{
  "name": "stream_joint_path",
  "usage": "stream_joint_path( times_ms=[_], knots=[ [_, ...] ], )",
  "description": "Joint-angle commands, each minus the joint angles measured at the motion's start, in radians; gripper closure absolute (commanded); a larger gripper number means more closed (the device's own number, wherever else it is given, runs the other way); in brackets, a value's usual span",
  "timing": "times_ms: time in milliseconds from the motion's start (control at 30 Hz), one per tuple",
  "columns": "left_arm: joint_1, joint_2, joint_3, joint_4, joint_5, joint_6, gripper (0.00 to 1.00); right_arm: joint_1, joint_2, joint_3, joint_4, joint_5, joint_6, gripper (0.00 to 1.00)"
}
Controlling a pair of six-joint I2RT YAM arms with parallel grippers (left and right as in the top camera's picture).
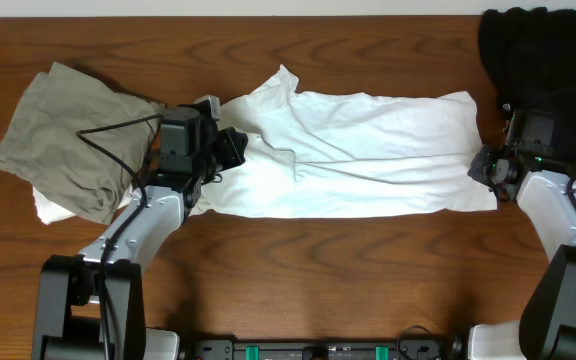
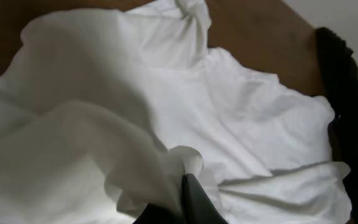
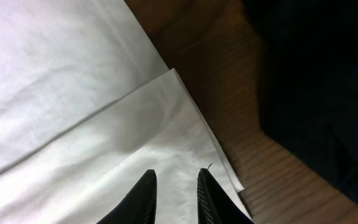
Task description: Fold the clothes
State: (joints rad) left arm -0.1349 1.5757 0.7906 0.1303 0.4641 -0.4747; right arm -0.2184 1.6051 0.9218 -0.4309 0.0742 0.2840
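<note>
The white T-shirt (image 1: 368, 150) lies spread lengthwise across the middle of the table, rumpled, with a raised peak at its back left. My left gripper (image 1: 230, 148) is at the shirt's left end, shut on a bunched fold of its cloth. In the left wrist view that fold (image 2: 166, 162) rises out of the gripper (image 2: 184, 177). My right gripper (image 1: 484, 166) is at the shirt's right edge. Seen from the right wrist, it (image 3: 176, 173) stands open a narrow way over a flat corner of the shirt (image 3: 123, 143), with nothing pinched.
A crumpled olive garment (image 1: 68, 135) lies at the left, with a bit of white cloth (image 1: 51, 208) under it. A black garment (image 1: 528, 50) is piled at the back right, close to my right arm (image 3: 316, 81). Bare wooden table (image 1: 348, 270) runs along the front.
</note>
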Motion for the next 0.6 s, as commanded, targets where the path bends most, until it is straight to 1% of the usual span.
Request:
stream_joint_path(
  times_ms=[0,133,200,300,367,567],
  knots=[
    [-0.001,0.005,0.008,-0.067,-0.002,0.000,0.93,0.010,-0.003,0.009,-0.008,-0.003,-0.008,0.79],
    [0.000,0.005,0.008,-0.264,-0.024,0.057,0.94,0.010,-0.003,0.009,-0.008,0.000,-0.008,0.78],
    [0.001,0.005,0.008,-0.367,-0.114,0.059,0.94,0.010,-0.003,0.009,-0.008,0.000,-0.008,0.78],
    [0.001,0.005,0.008,-0.460,-0.264,0.059,0.94,0.010,-0.003,0.009,-0.008,0.000,-0.008,0.78],
    [0.001,0.005,0.008,-0.478,-0.302,0.067,0.94,0.010,-0.003,0.009,-0.010,0.000,-0.008,0.78],
    [0.025,0.005,0.008,-0.469,-0.304,0.081,0.94,0.010,-0.003,0.009,-0.019,0.000,-0.008,0.78]
  ],
)
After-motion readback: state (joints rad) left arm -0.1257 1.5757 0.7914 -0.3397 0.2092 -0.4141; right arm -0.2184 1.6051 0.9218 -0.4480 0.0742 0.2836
